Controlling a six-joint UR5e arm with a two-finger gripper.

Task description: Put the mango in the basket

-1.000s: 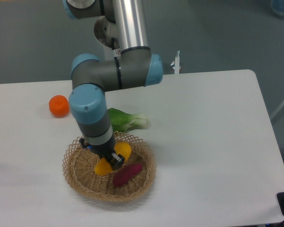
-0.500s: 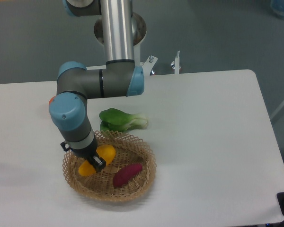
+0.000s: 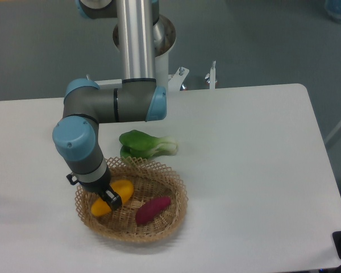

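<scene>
- Camera: gripper [image 3: 110,198] is reaching down into the left side of the basket [image 3: 173,177], its jaws pinching the mango [image 3: 115,193] across the middle.
- Mango is sitting low inside the basket (resting or just above, cannot tell), beside the sweet potato [image 3: 153,209].
- Bok choy [image 3: 146,143] is lying behind the rim.

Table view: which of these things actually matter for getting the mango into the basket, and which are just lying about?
Part of the job:
- mango, inside the basket on its left side
- basket
- hand, closed around the mango

Just lying about:
- purple sweet potato, also in the basket
- green leafy vegetable, on the table behind the basket
</scene>
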